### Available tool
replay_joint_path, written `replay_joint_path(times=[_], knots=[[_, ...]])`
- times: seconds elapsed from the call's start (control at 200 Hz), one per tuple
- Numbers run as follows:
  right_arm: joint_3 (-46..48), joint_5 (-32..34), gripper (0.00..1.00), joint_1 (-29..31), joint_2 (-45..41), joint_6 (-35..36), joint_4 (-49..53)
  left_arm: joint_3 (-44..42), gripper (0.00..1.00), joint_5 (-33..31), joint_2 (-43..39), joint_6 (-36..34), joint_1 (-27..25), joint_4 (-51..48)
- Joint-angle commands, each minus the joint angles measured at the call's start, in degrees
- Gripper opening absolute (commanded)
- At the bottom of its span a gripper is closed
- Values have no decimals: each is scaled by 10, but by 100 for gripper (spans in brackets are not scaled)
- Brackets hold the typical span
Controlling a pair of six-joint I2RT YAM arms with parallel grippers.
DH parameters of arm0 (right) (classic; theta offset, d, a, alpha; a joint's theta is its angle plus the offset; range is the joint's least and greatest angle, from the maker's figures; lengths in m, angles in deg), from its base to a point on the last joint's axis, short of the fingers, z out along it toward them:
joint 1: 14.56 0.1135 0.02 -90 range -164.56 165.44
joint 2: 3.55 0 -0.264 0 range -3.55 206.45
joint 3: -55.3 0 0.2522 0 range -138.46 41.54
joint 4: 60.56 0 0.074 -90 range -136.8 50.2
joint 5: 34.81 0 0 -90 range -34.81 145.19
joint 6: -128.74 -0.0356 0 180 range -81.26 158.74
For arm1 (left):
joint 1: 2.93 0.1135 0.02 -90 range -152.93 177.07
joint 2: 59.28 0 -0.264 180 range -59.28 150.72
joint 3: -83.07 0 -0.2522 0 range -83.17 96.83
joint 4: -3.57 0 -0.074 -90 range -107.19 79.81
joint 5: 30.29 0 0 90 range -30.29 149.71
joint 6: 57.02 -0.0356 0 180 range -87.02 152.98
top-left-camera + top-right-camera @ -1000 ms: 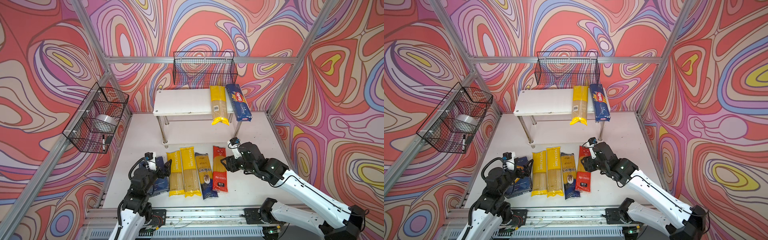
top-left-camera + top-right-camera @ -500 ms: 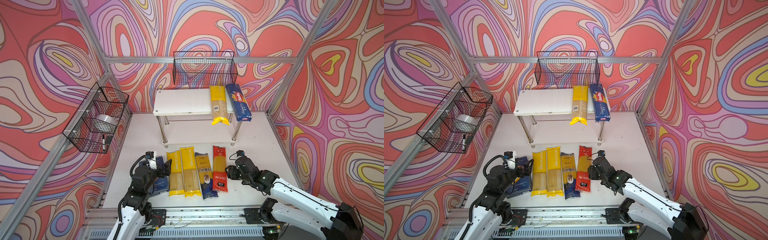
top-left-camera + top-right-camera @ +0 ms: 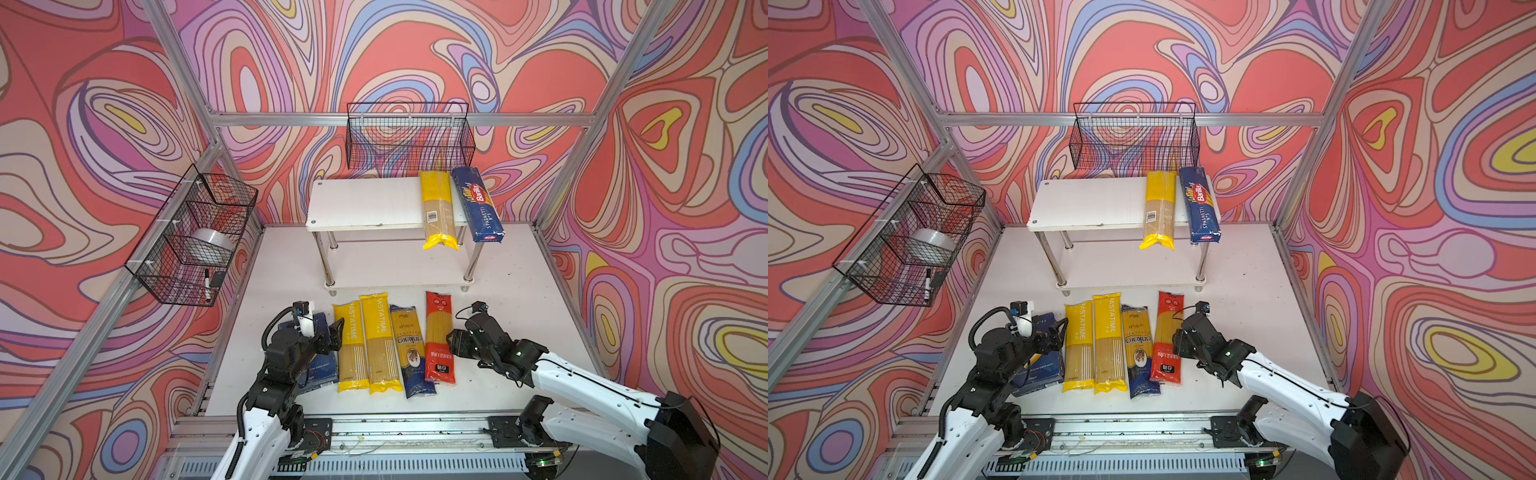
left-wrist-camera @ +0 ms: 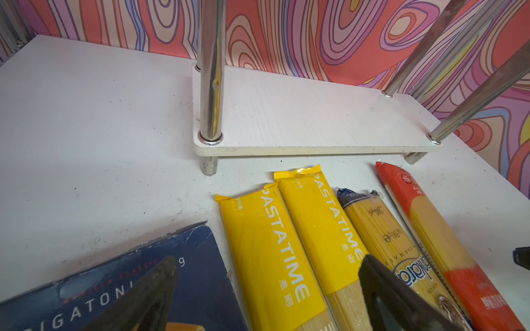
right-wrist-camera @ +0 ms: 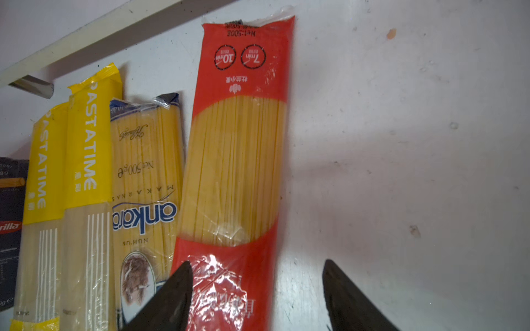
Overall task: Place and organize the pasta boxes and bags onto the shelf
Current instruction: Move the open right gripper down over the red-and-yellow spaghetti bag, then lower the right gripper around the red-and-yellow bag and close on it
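The shelf (image 3: 365, 203) stands at the back; a yellow-ended bag (image 3: 436, 212) and the long Barilla spaghetti box (image 3: 478, 203) lie on its top board, overhanging the front. In a row on the table lie the wide blue box (image 3: 320, 370), two yellow PASTATIME bags (image 3: 351, 349) (image 3: 379, 340), a gold-and-navy bag (image 3: 409, 349) and a red-ended bag (image 3: 438, 332). My left gripper (image 4: 266, 286) hovers open over the wide box (image 4: 200, 272) and the nearest yellow bag. My right gripper (image 5: 258, 266) is open, one finger over the red-ended bag (image 5: 238, 160), the other over bare table.
The shelf's lower board (image 3: 395, 266) is bare between chrome legs (image 4: 210, 71). A black wire basket (image 3: 409, 137) hangs on the back wall. Another basket (image 3: 195, 232) on the left frame holds a tape roll and a marker. A metal rail (image 3: 395, 428) runs along the front.
My right arm has dropped and drawn toward the front, now low beside the near end of the red-ended bag. The left arm has barely shifted.
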Motion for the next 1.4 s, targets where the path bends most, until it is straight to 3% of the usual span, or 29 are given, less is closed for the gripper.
replay_joint_path(times=[0.0,0.275,0.786,1.392], knots=[[-9,-7,80,5,42,-7,-43,18,100,2,5,-7,-2,13],[-30,-11,88,20,122,-9,-86,18,100,-1,7,-6,-1,13],[-45,37,98,64,143,-33,-59,17,100,5,5,-7,-2,14],[-63,45,98,85,233,-61,-44,17,100,0,4,-6,-2,13]])
